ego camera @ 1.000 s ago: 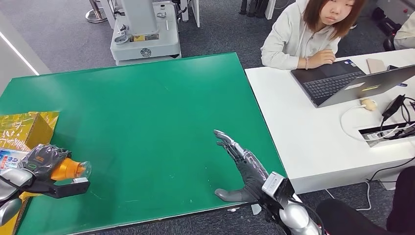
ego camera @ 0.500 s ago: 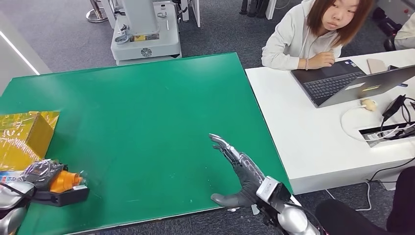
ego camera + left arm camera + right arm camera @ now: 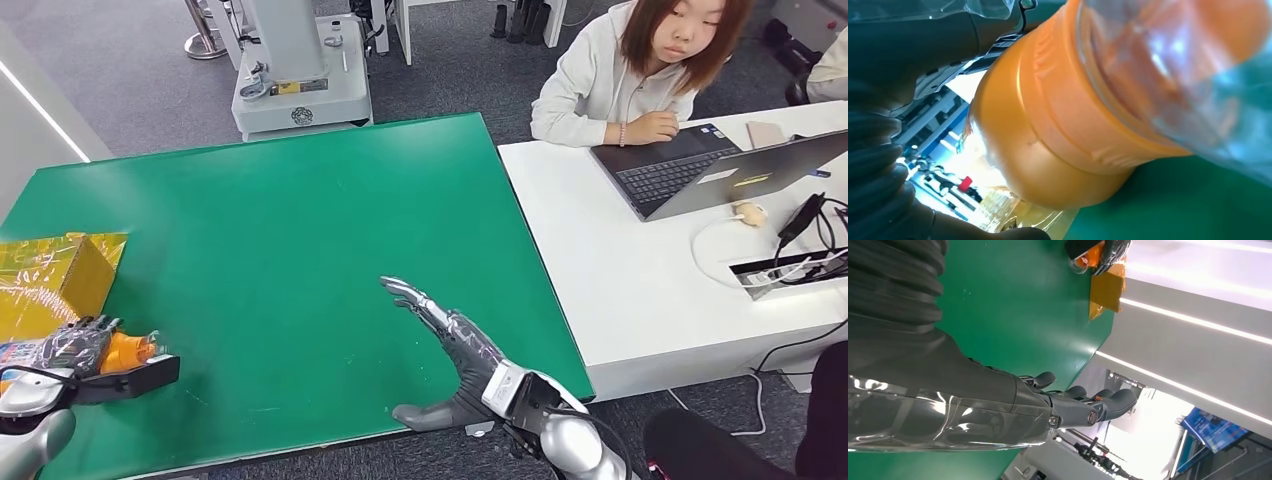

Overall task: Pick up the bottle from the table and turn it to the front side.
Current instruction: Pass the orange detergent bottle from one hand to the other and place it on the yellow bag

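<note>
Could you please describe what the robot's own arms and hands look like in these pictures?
Both arms are silver metal. The right hand has a dark grey palm, a thick grey thumb and slim fingers with silver segments; a boxy silver-and-black module sits at its wrist. In the right wrist view a grey ribbed cover and clear glossy film wrap the forearm. The left hand is dark grey too, with a black boxy part beside it.

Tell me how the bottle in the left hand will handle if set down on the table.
The bottle looks flat-bodied and lies sideways in the left hand, so it would probably rest steady on the flat table. Its clear glossy cap end may be slippery. It looks like light plastic, so likely easy to nudge.
</note>
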